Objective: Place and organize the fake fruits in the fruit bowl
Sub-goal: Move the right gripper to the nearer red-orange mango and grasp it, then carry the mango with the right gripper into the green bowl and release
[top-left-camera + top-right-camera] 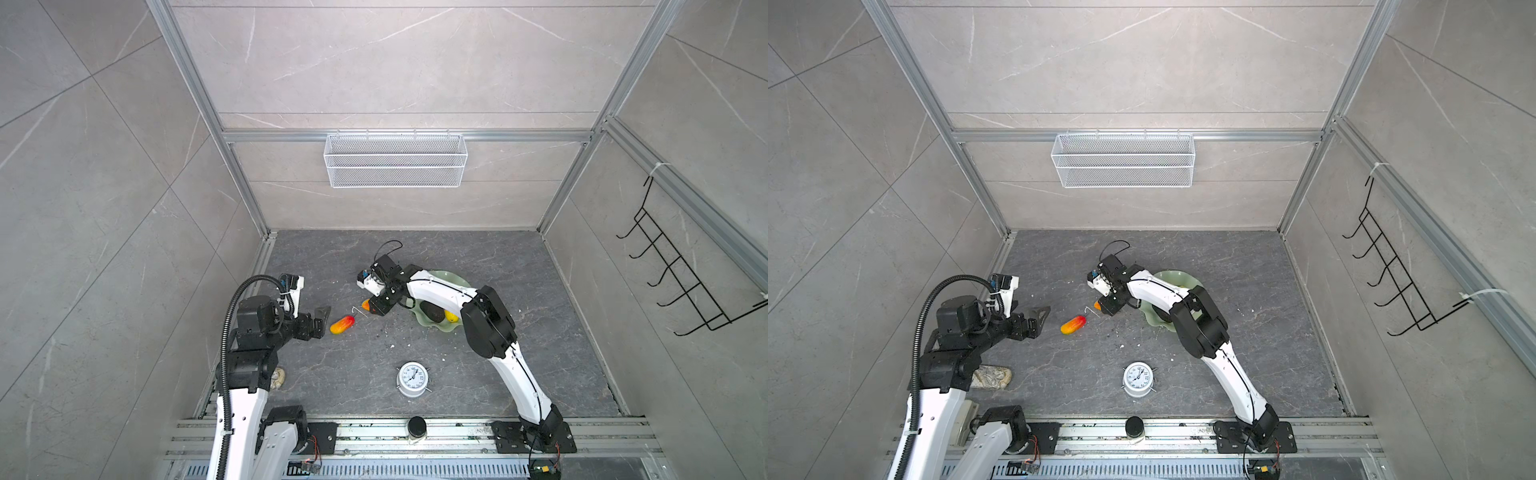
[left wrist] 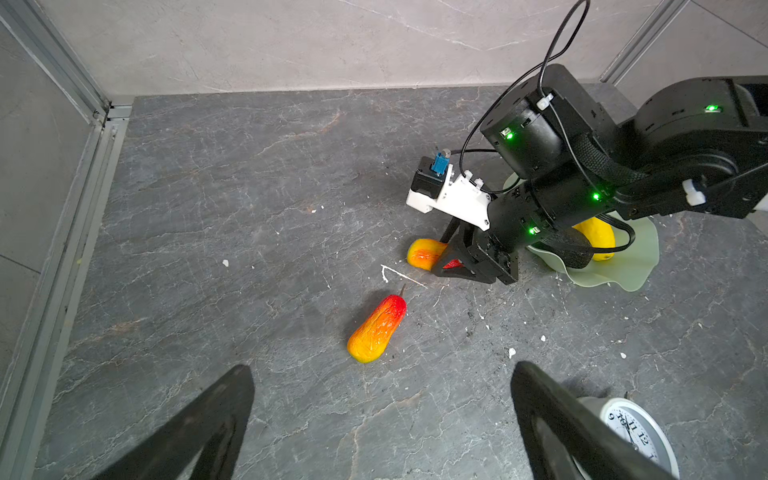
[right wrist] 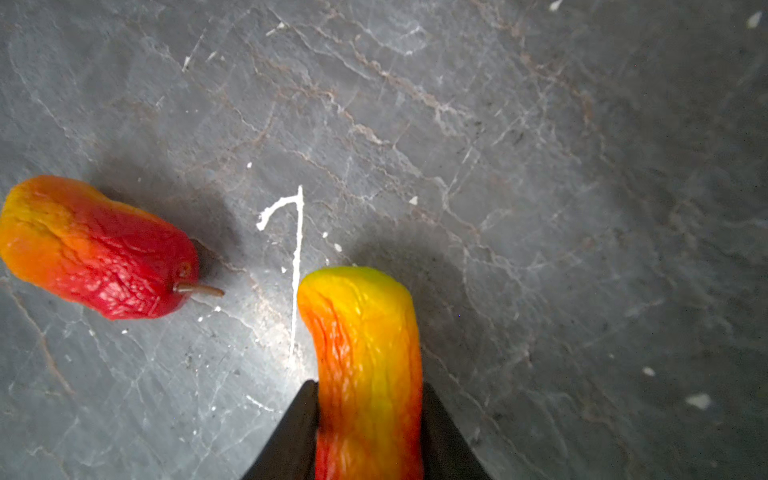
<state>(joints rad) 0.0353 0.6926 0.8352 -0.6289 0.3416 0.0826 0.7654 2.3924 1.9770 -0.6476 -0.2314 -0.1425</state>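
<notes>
Right wrist: wrinkled red-to-yellow fruit (image 3: pixel 368 374)

Gripper (image 3: pixel 369 388) pinches orange-yellow fruit (image 3: pixel 361 324); red fruit (image 3: pixel 99 249) nearby

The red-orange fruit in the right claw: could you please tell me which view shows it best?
The right wrist view: the red-orange fruit is close up, fingers pressing both sides. The left wrist view shows its yellowish end; both top views only an orange tip.
</notes>
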